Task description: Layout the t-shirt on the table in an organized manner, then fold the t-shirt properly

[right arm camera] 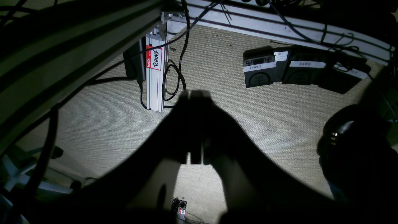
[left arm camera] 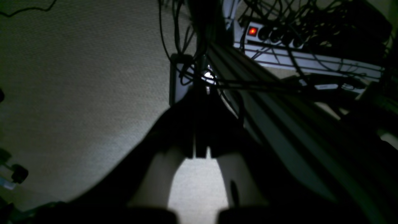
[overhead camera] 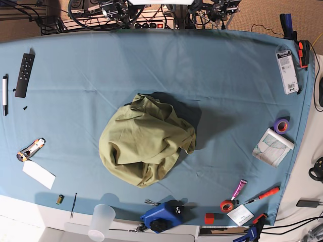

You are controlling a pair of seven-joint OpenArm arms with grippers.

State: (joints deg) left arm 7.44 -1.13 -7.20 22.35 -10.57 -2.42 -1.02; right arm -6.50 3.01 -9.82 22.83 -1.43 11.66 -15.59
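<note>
Left claw in dark silhouette close to the lens, fingers pressed together with no gap at the tips, holding nothing; pale woven carpet behind it, with a power strip showing a lit red switch amid tangled black cables. Right claw likewise shut tight and empty, over the same carpet, with an aluminium frame leg bearing a red "hello" sticker and a row of dark foot pedals, one labelled START.

Seen from the base view: t-shirt, olive green, crumpled in a rounded heap near the middle of the worktop, unfolded, neither claw near it. Worktop draped in smooth teal-blue cloth, curved at the edges.

Left of the t-shirt, well apart: black remote control, pen, utility knife and white card. Below the t-shirt, at the worktop's near edge: translucent cup and blue device. Right of the t-shirt, well apart: purple tape roll just beside a folded paper. Lower right of the t-shirt: pink-capped marker, red tape roll, red screwdriver. Upper right of the t-shirt, near the far corner: flat packaged item.
</note>
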